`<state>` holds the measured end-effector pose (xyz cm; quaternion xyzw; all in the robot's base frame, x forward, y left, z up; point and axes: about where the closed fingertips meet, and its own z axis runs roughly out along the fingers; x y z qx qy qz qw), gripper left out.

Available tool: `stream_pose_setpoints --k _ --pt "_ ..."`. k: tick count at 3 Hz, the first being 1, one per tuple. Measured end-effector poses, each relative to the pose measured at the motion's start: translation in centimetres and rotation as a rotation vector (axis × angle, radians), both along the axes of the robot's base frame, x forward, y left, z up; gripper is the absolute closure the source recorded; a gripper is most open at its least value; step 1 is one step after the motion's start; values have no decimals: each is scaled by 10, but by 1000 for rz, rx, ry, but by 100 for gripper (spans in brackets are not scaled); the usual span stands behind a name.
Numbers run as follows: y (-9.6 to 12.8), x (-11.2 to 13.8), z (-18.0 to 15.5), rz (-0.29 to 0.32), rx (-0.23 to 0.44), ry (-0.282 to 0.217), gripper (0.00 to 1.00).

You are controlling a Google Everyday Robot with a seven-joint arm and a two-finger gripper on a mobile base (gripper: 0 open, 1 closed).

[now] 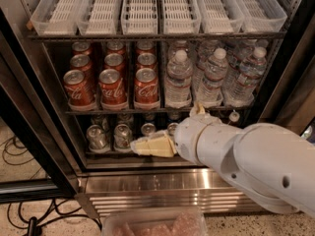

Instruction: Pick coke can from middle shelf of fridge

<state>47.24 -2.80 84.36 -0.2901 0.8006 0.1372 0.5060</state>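
The fridge [162,187] stands open in the camera view. Its middle shelf [123,111] holds three lanes of red coke cans on the left. The front cans are at the left [78,88], middle [113,86] and right [146,85], all upright. My gripper [150,146] is on the end of the white arm, which enters from the lower right. It points left in front of the lower shelf, below the coke cans and apart from them. It hides part of the lower shelf.
Water bottles [178,77] fill the right half of the middle shelf. White slotted trays [140,9] sit on the rack above. Silver cans [96,136] stand on the lower shelf. The black door frame [29,132] slants at the left, with cables [15,154] on the floor. A clear plastic container [152,224] is at the bottom edge.
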Motion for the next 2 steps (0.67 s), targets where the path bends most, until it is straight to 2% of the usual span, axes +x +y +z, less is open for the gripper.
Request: stream_pose_setpoints --k 1,2 --pt "10 16 7 -2 29 -71 17" --pt "14 20 2 -9 36 -127 35"
